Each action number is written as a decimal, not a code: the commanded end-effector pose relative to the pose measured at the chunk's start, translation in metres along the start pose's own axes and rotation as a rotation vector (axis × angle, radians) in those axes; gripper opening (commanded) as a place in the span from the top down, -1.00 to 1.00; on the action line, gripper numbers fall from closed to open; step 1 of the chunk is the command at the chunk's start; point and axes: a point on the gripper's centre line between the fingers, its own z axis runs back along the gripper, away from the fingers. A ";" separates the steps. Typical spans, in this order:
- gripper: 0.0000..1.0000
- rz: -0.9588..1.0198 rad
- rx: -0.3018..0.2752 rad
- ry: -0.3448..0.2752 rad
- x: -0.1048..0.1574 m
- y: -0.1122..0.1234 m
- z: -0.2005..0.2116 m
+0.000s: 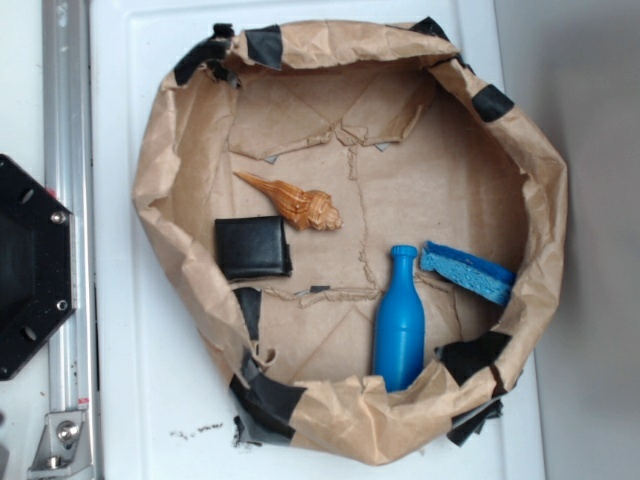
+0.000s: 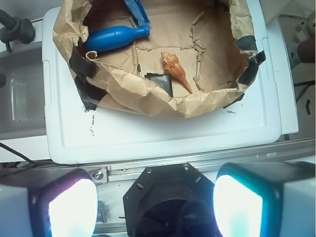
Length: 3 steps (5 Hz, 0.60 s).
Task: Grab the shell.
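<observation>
A small orange-tan spiral seashell (image 1: pixel 293 201), pointed cone widening to a knobbly end, lies inside a crumpled brown paper basin (image 1: pixel 350 425) beside a black square pad (image 1: pixel 252 247), while the gripper (image 2: pixel 155 207) hangs spread wide and empty.

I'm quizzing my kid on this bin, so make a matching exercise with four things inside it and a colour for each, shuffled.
Things:
1. shell
2. bottle
3. square pad
4. paper lining

Colours:
A. black
B. brown
C. orange-tan
D. blue

Pairs: 1-C, 2-D, 3-A, 4-B
</observation>
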 end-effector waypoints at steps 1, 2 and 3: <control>-1.00 0.000 0.000 0.000 0.000 0.000 0.000; -1.00 -0.078 0.111 -0.099 0.049 0.026 -0.031; -1.00 -0.101 0.093 -0.103 0.098 0.035 -0.062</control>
